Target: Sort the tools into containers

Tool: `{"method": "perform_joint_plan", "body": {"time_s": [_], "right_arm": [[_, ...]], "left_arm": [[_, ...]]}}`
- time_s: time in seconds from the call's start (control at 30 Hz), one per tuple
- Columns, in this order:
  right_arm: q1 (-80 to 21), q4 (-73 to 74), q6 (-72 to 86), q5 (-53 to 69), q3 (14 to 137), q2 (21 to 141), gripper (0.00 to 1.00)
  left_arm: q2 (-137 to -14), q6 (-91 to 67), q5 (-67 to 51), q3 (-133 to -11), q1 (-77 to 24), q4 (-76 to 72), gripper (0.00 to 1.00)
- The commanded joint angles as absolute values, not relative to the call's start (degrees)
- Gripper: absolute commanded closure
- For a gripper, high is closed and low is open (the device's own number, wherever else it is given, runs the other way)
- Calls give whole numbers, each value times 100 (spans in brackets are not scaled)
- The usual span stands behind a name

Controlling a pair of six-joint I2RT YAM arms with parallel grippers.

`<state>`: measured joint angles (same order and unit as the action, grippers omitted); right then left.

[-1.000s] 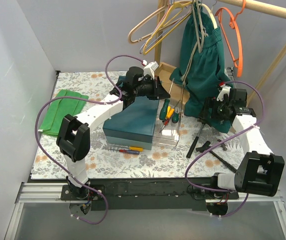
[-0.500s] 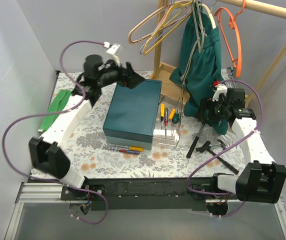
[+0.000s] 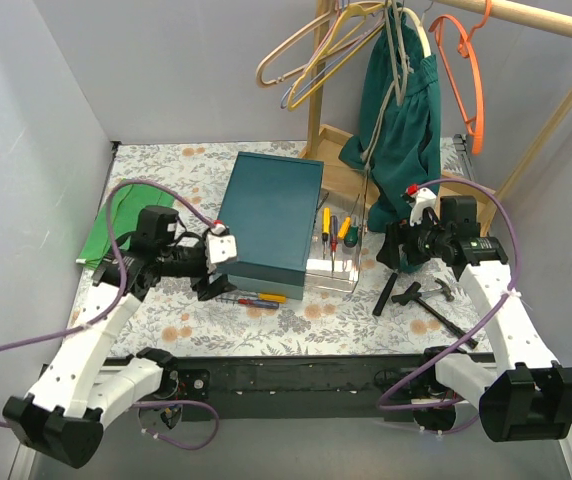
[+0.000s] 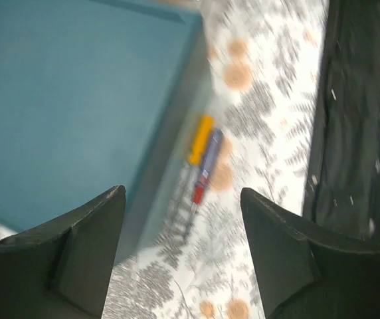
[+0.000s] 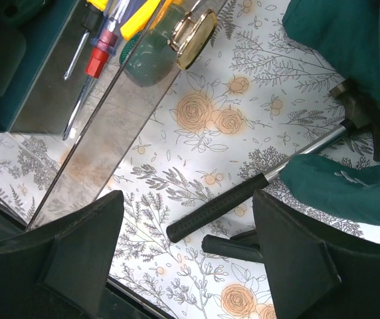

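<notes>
The dark teal box [image 3: 266, 215] lies mid-table with its clear tray [image 3: 338, 272] pulled out to the right. The tray holds yellow, red and green screwdrivers [image 3: 334, 230]. A yellow screwdriver [image 3: 271, 296] and a blue-and-red one [image 3: 256, 303] lie on the cloth by the box's front edge. They also show in the left wrist view, yellow [image 4: 201, 138] and blue-and-red [image 4: 206, 171]. My left gripper [image 3: 211, 283] is open and empty just left of them. My right gripper [image 3: 391, 252] is open and empty above the hammer's black handle [image 5: 223, 203]; a second black handle [image 5: 233, 246] lies beside it.
A teal garment [image 3: 401, 120] hangs from the wooden rack with coloured hangers [image 3: 336, 40], and its hem lies beside the hammer's head [image 5: 349, 100]. More dark tools [image 3: 436, 300] lie at the right front. A green cloth [image 3: 116, 225] lies at the left. The rack base [image 3: 341, 165] stands behind the box.
My left arm has swung from the box's back left corner down to its front left, near the loose screwdrivers. My right gripper has moved slightly towards the hammer handle.
</notes>
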<state>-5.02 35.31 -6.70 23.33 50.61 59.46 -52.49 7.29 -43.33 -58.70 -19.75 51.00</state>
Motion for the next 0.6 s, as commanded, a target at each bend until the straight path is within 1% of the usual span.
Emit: {"method": "perform_joint_plan", "body": {"time_s": [0.0, 0.07, 0.17, 0.37, 0.57], "right_arm": [[-510, 3384, -694, 2250, 5212, 6021, 14], [-510, 3349, -703, 2224, 5256, 5994, 13], [-510, 3427, -817, 2145, 5317, 5933, 12], [-501, 3437, -870, 2030, 5247, 5731, 12], [-404, 3428, -896, 1907, 5001, 5573, 12]], "left_arm": [[-5765, 2653, -4378, -5380, -2021, 6399, 32], [-5775, 2890, -4132, -4986, -2039, 6093, 32], [-5652, 3058, -4017, -4450, -2039, 5374, 28], [-5678, 3059, -3929, -3938, -2153, 4388, 28], [-5853, 3006, -3788, -3481, -2425, 3798, 28]]}}
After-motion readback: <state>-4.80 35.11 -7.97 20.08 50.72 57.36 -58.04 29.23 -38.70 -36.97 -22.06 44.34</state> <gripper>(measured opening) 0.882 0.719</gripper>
